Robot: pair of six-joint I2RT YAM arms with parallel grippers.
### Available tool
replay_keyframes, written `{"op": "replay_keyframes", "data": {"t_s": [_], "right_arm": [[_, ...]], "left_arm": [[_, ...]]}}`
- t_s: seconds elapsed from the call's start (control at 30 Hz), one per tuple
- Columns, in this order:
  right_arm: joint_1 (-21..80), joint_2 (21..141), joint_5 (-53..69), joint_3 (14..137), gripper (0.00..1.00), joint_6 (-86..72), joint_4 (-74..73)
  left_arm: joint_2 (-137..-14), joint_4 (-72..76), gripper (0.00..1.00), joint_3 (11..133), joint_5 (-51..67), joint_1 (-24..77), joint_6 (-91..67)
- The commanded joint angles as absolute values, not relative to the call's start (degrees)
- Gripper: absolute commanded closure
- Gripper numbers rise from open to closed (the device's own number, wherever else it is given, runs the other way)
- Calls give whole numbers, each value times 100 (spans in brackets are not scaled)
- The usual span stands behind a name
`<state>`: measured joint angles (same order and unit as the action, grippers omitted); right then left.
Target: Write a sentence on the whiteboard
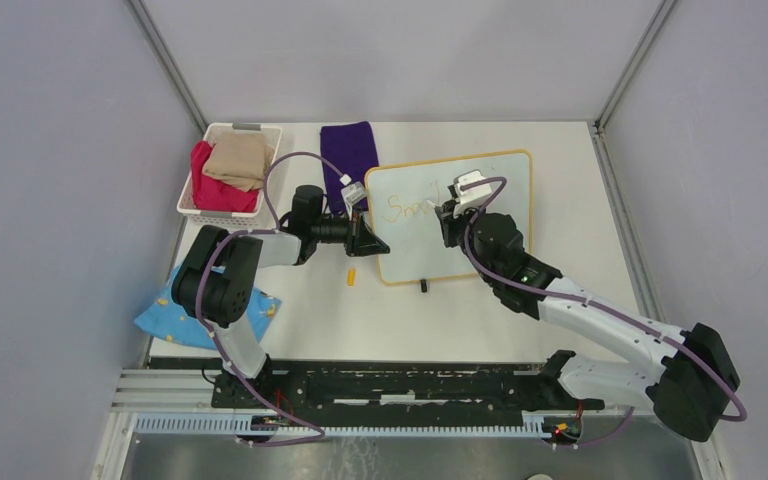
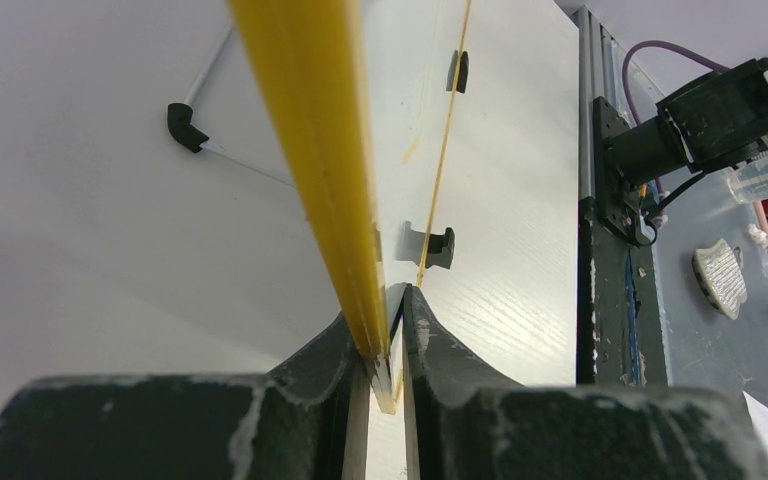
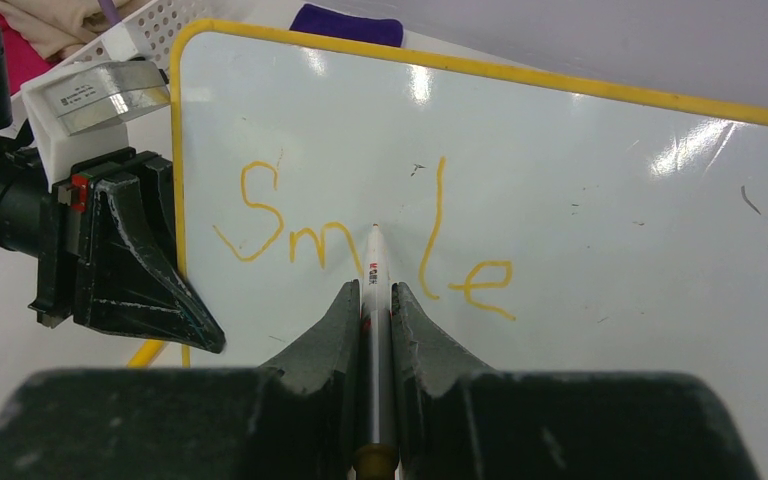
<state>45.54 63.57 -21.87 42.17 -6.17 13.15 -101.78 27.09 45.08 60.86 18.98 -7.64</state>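
Left tool (image 2: 397, 300): clenched on the left edge of the whiteboard (image 1: 480, 190); the yellow frame runs between both fingers in the left wrist view.
Right tool (image 3: 372, 295): grasping a marker (image 3: 374, 270), barrel lying along the slot between the fingers, tip pointing away from the wrist.
Whiteboard: stands at a slant on the counter (image 1: 580, 290) ahead of both tools; its left edge is inside the left tool and its face is in front of the right tool. One black foot (image 1: 423, 287) shows at the near edge, on the left tool's right.
Marker: white and silver barrel with a small red print; tip on the board face just beyond the right tool's fingertips.
Sentence (image 3: 305, 240): orange-yellow letters S, m, l, e in one line, to either side of the marker tip; the tip sits in the gap between m and l.
Small yellow piece (image 1: 351, 276): on the counter just beside the left tool, near side; possibly a cap, too small to be sure.
Basket (image 1: 192, 195): white, beyond the left tool on its left, holding red and tan cloth.
Purple cloth (image 1: 350, 150): flat on the counter beyond the left tool, near the board's far left corner.
Blue cloth (image 1: 175, 315): by the left arm's base, well behind its tool.
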Motion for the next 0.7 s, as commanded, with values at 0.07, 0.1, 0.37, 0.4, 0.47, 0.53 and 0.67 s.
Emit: {"op": "replay_keyframes", "data": {"t_s": [0.07, 0.1, 0.37, 0.4, 0.47, 0.53, 0.67], "right_arm": [[4526, 6435, -2420, 4396, 100, -553, 1694], [4514, 6440, -2425, 4379, 100, -555, 1706], [4455, 6512, -2456, 4322, 100, -572, 1726], [4445, 6521, -2452, 4329, 100, -582, 1729], [4443, 6545, -2424, 4332, 100, -583, 1724], [4444, 6565, -2400, 4333, 100, -589, 1718], [4442, 6601, -2329, 4350, 100, -610, 1658]], "left_arm": [[-10479, 1928, 98, 4355, 5138, 2087, -35], [-10475, 1925, 98, 4351, 5141, 2090, -35], [-10476, 1925, 98, 4351, 5141, 2097, -35], [-10474, 1925, 98, 4359, 5142, 2094, -35], [-10477, 1925, 98, 4362, 5142, 2099, -35], [-10483, 1925, 98, 4364, 5139, 2099, -35], [-10484, 1925, 98, 4367, 5142, 2096, -35]]}}
